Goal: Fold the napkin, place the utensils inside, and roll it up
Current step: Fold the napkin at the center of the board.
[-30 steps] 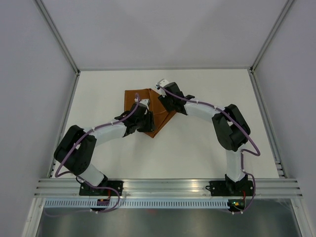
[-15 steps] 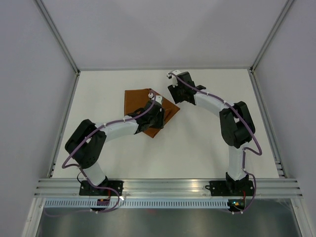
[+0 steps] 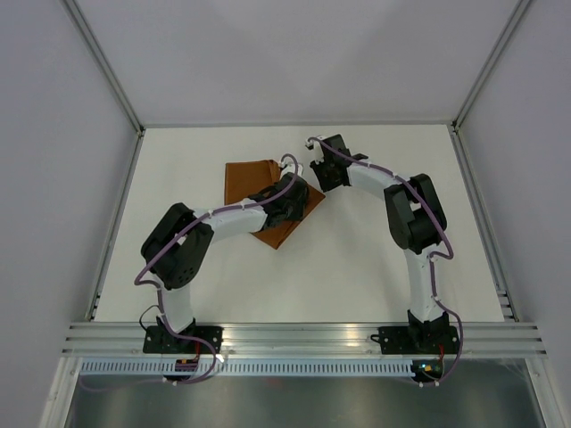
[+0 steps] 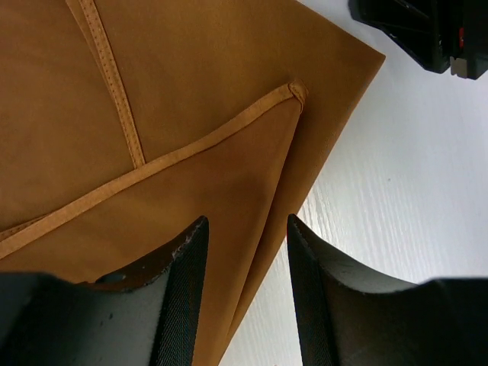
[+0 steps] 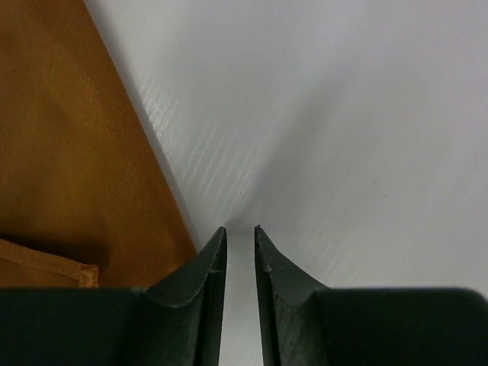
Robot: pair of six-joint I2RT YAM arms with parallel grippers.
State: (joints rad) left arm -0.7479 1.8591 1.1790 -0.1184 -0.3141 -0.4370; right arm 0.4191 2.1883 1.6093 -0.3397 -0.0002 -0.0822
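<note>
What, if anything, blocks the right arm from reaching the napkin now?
Probably nothing, so yes. The right gripper hangs over bare table right beside the napkin, nothing between them. The left gripper, over the napkin, may crowd it.

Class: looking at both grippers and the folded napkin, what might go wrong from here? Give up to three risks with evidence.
1. The right gripper has its jaws narrowly apart over bare table, just off the napkin edge: it may close on nothing.
2. The left gripper, open, straddles a loose folded edge; pinching and pulling there might undo the fold.
3. Both wrists crowd the napkin's right corner and might collide.
</note>
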